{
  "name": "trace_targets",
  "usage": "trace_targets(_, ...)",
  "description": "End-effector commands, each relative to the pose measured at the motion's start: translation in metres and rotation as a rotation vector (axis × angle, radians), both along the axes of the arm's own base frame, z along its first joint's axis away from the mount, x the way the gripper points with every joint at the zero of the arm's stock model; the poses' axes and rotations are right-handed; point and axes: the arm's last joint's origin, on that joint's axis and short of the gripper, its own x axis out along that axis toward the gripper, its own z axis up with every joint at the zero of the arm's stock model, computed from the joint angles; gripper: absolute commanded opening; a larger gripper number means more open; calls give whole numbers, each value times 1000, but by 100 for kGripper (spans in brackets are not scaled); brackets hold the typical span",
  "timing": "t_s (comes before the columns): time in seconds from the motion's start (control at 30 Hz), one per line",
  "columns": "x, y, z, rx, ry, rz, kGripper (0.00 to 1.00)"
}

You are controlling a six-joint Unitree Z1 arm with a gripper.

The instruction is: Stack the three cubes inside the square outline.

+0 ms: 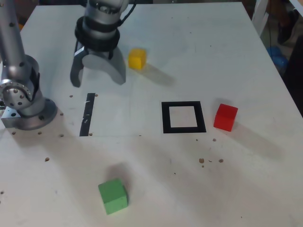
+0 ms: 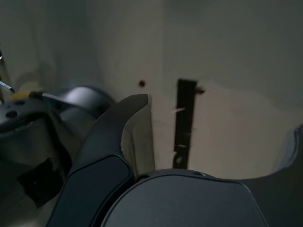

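Three cubes, none stacked yet, so I'd call this the very start: picking the first one. Gripper [image 1: 98,81] is up near the yellow [image 1: 137,59], fingers wide apart with nothing between them. Yellow sits just beside it on the exterior view's right, red [image 1: 226,117] is just right of the square [image 1: 183,117], and green [image 1: 113,196] is down near the bottom edge of that view. Nothing's inside the square. Next move, imo: pick a cube, get the fingers over it, straddle it square, then go down. Yellow looks handiest, but a sideways sweep while low could knock it. Green's turned a bit, so the wrist would need to match. Red's close enough to the frame that I'd watch the outer finger when placing. Otherwise there's decent bare table [image 1: 156,189] between the square and green.
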Motion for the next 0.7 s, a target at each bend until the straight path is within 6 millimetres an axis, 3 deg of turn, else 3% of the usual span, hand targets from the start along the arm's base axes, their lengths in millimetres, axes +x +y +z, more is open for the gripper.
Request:
trace_targets(0.0, 1, 4, 4, 5, -12, -2, 95)
trace_targets(0.13, 16, 8, 13, 5, -52, -38, 95)
trace_targets(0.23, 37, -2, 25, 4, -94, -108, 95)
trace_targets(0.4, 86, -40, 48, -6, -124, -256, 95)
trace_targets(0.67, 145, -89, 62, -34, -165, -383, 95)
